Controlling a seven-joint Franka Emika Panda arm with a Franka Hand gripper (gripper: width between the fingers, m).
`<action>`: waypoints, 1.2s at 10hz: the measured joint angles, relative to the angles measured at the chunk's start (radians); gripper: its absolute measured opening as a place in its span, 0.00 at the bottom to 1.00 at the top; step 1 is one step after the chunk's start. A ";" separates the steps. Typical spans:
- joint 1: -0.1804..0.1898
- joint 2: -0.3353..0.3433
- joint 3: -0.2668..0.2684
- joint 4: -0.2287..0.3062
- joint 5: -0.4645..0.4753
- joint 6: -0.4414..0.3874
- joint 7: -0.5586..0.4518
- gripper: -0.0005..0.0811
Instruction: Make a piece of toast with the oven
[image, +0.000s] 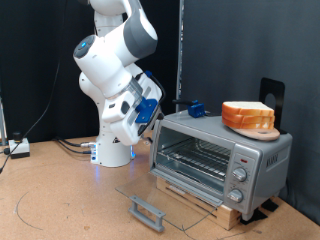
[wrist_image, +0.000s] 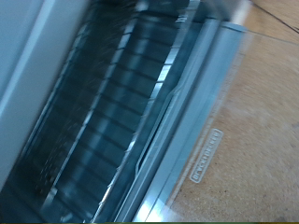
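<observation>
Silver oven (image: 222, 153) stands door-down, wire rack (wrist_image: 112, 112) blurred in the wrist view; gripper (image: 160, 112) at its upper corner, jaws indiscernible. Orange-crusted toast (image: 247, 115) lies on top.

oven door (wrist_image: 201, 154) bears a brand label (blurred, reads BLACK+DECKER)

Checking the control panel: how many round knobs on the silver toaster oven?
2, stacked in a column on the front panel of the boxy silver toaster oven, at the exterior view's right: top knob, bottom knob. None appear hidden.
</observation>
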 joint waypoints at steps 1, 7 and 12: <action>0.004 -0.031 0.003 0.001 -0.029 -0.049 -0.086 0.99; 0.045 -0.152 0.008 -0.010 -0.020 -0.112 -0.381 0.99; 0.065 -0.321 0.037 -0.022 0.006 -0.219 -0.393 0.99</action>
